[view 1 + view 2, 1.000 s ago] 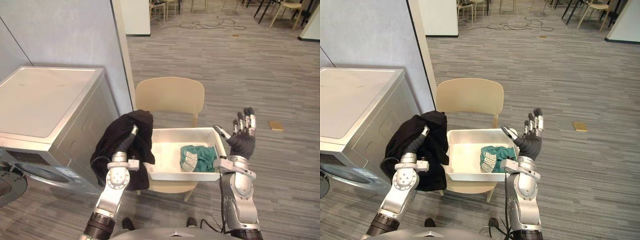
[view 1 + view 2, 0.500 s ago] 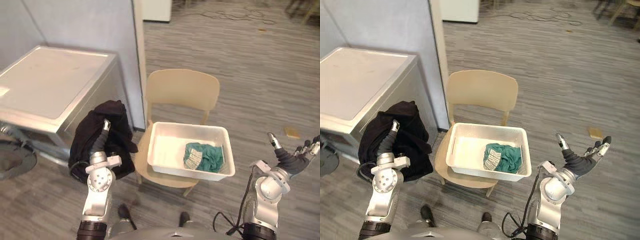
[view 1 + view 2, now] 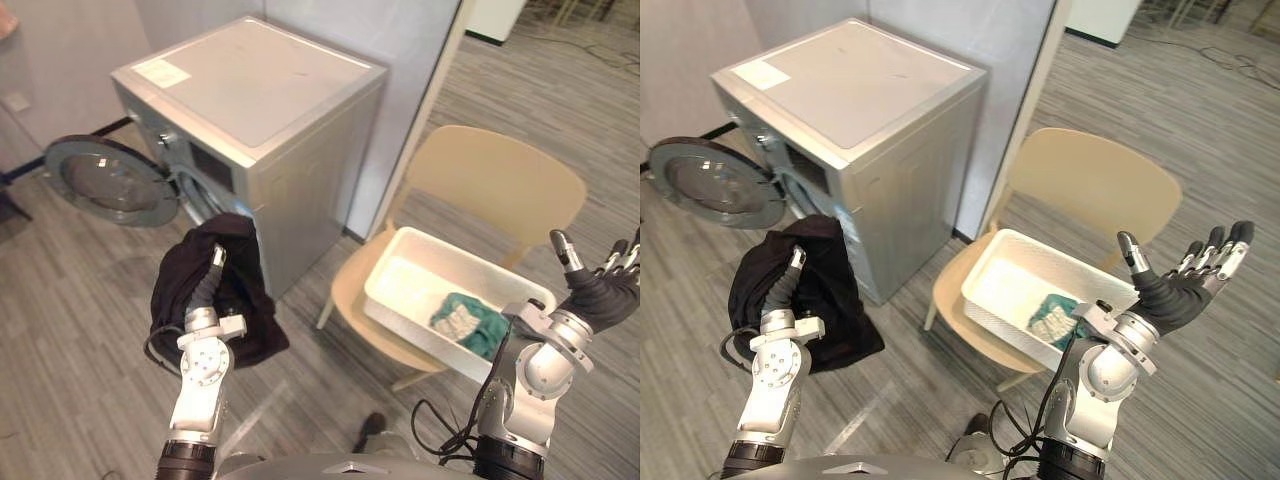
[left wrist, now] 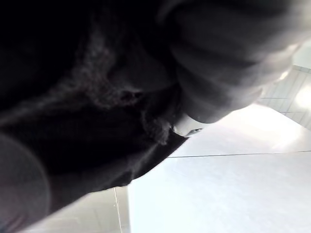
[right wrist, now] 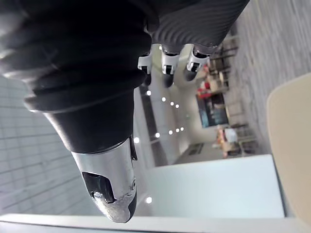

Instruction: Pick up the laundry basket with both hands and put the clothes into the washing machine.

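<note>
— Where is the laundry?
— A teal garment lies in the white laundry basket on the beige chair. A black garment drapes my left hand; whether it grips, I can't tell. My right hand is raised, spread open and empty.

No legible txt — sticker on washer top too small to read.

Basket on chair (washing machine left)
</note>
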Controlling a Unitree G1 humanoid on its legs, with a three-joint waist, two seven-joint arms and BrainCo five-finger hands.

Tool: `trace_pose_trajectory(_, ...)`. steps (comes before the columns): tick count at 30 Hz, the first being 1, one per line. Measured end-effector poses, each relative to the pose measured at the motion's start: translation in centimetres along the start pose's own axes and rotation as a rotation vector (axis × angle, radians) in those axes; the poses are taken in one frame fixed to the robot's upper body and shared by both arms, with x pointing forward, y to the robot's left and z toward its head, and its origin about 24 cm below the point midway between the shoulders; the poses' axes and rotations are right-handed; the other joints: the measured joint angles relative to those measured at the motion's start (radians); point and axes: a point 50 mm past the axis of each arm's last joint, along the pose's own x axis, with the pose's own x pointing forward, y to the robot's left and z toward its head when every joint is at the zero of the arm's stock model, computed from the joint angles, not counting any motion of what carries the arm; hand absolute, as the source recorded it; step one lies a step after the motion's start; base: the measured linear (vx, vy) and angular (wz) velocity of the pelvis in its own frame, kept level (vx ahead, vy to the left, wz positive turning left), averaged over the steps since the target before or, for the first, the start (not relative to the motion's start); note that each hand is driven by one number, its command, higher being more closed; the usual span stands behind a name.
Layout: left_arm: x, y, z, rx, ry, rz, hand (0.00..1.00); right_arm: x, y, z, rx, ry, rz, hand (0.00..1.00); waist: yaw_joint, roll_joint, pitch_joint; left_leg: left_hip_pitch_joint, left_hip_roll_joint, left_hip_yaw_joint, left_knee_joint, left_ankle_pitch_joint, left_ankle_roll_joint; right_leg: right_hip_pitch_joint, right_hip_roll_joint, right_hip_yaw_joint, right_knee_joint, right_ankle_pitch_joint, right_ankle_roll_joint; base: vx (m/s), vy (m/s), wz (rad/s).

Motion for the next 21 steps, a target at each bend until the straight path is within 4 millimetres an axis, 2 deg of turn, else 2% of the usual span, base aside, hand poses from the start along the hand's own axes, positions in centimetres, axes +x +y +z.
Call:
trace_pose_trajectory(1, 0.0, -0.1, -0.1, 0.006, 0.002, -0.012, 1.00, -0.1, -0.2, -0.1, -0.008, 0.006, -0.001, 0.00, -0.006, 0.008, 0.005, -0.009, -0.018, -0.030, -0.001, 0.001, 0.023, -0.006, -0.030, 0.018, 0.046, 0.013, -0.007, -0.13, 0.214, 0.73)
trace_pose_trajectory(2, -0.1, -0.1, -0.5, 0.014, 0.019, -0.019, 1.00, -0.3, -0.5, -0.1, -0.020, 0.015, -0.001, 0.00, -0.008, 0.016, 0.011, -0.015, -0.035, -0.065, -0.005, 0.000, 0.047, -0.034, -0.059, 0.111, 0.132, 0.022, -0.022, -0.13, 0.207, 0.81)
trace_pose_trajectory(3, -0.2, -0.2, -0.8, 0.018, 0.032, -0.022, 1.00, -0.4, -0.6, -0.2, -0.027, 0.021, -0.001, 0.00, -0.012, 0.018, 0.013, -0.011, -0.050, -0.088, -0.011, 0.003, 0.060, -0.048, -0.066, 0.186, 0.178, 0.027, -0.032, -0.06, 0.247, 1.11)
trace_pose_trajectory(4, -0.5, -0.2, -1.1, 0.019, 0.049, -0.025, 1.00, -0.8, -1.0, -0.3, -0.044, 0.037, 0.001, 0.00, -0.032, 0.016, 0.024, 0.007, -0.073, -0.158, -0.045, 0.021, 0.092, -0.099, -0.048, 0.402, 0.298, -0.069, -0.054, -0.01, 0.151, 1.17)
trace_pose_trajectory(5, -0.5, -0.2, -1.2, 0.022, 0.051, -0.028, 1.00, -1.0, -1.3, -0.2, -0.050, 0.041, 0.002, 0.00, -0.043, 0.014, 0.026, 0.001, -0.078, -0.194, -0.057, 0.030, 0.105, -0.106, -0.010, 0.490, 0.327, -0.158, -0.027, 0.00, 0.075, 1.66)
trace_pose_trajectory(6, -0.4, -0.1, -1.2, 0.023, 0.050, -0.024, 1.00, -1.2, -1.5, 0.3, -0.057, 0.030, 0.015, 0.00, -0.060, -0.013, 0.033, -0.002, -0.091, -0.251, -0.071, 0.036, 0.125, -0.104, 0.071, 0.602, 0.347, -0.257, -0.009, -0.02, -0.062, 1.48)
trace_pose_trajectory(7, -0.5, 0.0, -1.3, 0.029, 0.054, -0.028, 1.00, -1.4, -1.6, 0.8, -0.058, 0.015, 0.024, 0.00, -0.062, -0.012, 0.044, -0.010, -0.105, -0.296, -0.070, 0.037, 0.130, -0.108, 0.126, 0.649, 0.348, -0.296, -0.001, -0.01, -0.060, 1.46)
trace_pose_trajectory(8, -0.5, 0.0, -1.5, 0.032, 0.062, -0.032, 1.00, -1.4, -1.6, 1.3, -0.045, -0.001, 0.035, 0.00, -0.061, -0.032, 0.049, -0.007, -0.118, -0.327, -0.067, 0.036, 0.132, -0.109, 0.168, 0.674, 0.343, -0.324, 0.004, 0.01, -0.058, 1.16)
trace_pose_trajectory(9, -0.8, 0.0, -1.8, 0.037, 0.079, -0.040, 1.00, -1.5, -1.5, 1.6, -0.028, -0.014, 0.048, 0.00, -0.057, -0.037, 0.058, -0.004, -0.135, -0.359, -0.065, 0.032, 0.133, -0.123, 0.217, 0.675, 0.334, -0.342, 0.001, 0.03, -0.059, 0.91)
trace_pose_trajectory(11, -1.2, -0.1, -2.0, 0.037, 0.091, -0.052, 1.00, -1.7, -1.0, 1.6, 0.007, -0.009, 0.068, 0.00, -0.056, -0.053, 0.057, 0.003, -0.151, -0.404, -0.064, 0.027, 0.133, -0.155, 0.264, 0.658, 0.297, -0.342, -0.004, 0.10, -0.113, 0.91)
trace_pose_trajectory(12, -1.3, -0.6, -2.0, 0.029, 0.093, -0.072, 1.00, -1.8, -0.8, 1.5, 0.020, -0.001, 0.074, 0.00, -0.058, -0.038, 0.062, 0.002, -0.153, -0.440, -0.058, 0.020, 0.128, -0.172, 0.278, 0.656, 0.281, -0.321, -0.019, 0.16, -0.158, 0.93)
trace_pose_trajectory(13, -1.4, -1.0, -2.0, 0.023, 0.094, -0.086, 1.00, -1.8, -0.8, 1.5, 0.024, 0.001, 0.074, 0.00, -0.060, -0.032, 0.062, 0.004, -0.153, -0.458, -0.056, 0.016, 0.125, -0.173, 0.281, 0.654, 0.270, -0.309, -0.017, 0.17, -0.133, 0.87)
trace_pose_trajectory(14, -1.6, -1.5, -1.9, 0.014, 0.096, -0.106, 1.00, -1.8, -0.7, 1.4, 0.028, 0.003, 0.080, 0.00, -0.057, -0.021, 0.057, 0.003, -0.151, -0.490, -0.046, 0.003, 0.108, -0.160, 0.282, 0.632, 0.251, -0.277, -0.023, 0.27, -0.143, 0.64)
trace_pose_trajectory(15, -1.8, -1.9, -1.9, 0.004, 0.096, -0.120, 1.00, -1.7, -0.3, 1.5, 0.037, -0.003, 0.090, 0.00, -0.055, -0.005, 0.051, 0.003, -0.140, -0.511, -0.043, -0.001, 0.091, -0.144, 0.284, 0.596, 0.248, -0.278, -0.032, 0.28, -0.104, 0.58)
trace_pose_trajectory(18, -1.9, -3.3, -1.6, -0.026, 0.093, -0.172, 1.00, -1.5, 0.0, 1.8, 0.045, -0.019, 0.110, 0.00, -0.065, -0.003, 0.050, 0.042, -0.116, -0.558, -0.063, 0.006, 0.074, -0.082, 0.285, 0.507, 0.252, -0.318, -0.056, 0.28, -0.128, 0.67)
trace_pose_trajectory(19, -2.0, -3.7, -1.6, -0.037, 0.095, -0.183, 1.00, -1.5, 0.0, 2.0, 0.048, -0.028, 0.110, 0.00, -0.073, -0.004, 0.050, 0.039, -0.110, -0.559, -0.030, -0.001, 0.065, -0.055, 0.285, 0.489, 0.237, -0.328, -0.057, 0.24, -0.106, 0.92)
trace_pose_trajectory(20, -2.2, -4.3, -1.5, -0.059, 0.099, -0.196, 1.00, -1.5, 0.1, 2.8, 0.058, -0.054, 0.119, 0.00, -0.084, -0.004, 0.051, -0.011, -0.089, -0.536, 0.129, -0.035, 0.046, -0.007, 0.286, 0.464, 0.207, -0.352, -0.056, 0.18, -0.076, 0.70)
trace_pose_trajectory(21, -2.3, -4.4, -1.5, -0.060, 0.101, -0.199, 1.00, -1.7, 0.1, 3.1, 0.062, -0.062, 0.126, 0.00, -0.083, -0.004, 0.051, -0.053, -0.069, -0.508, 0.245, -0.043, 0.047, 0.010, 0.289, 0.455, 0.204, -0.362, -0.054, 0.16, -0.062, 0.41)
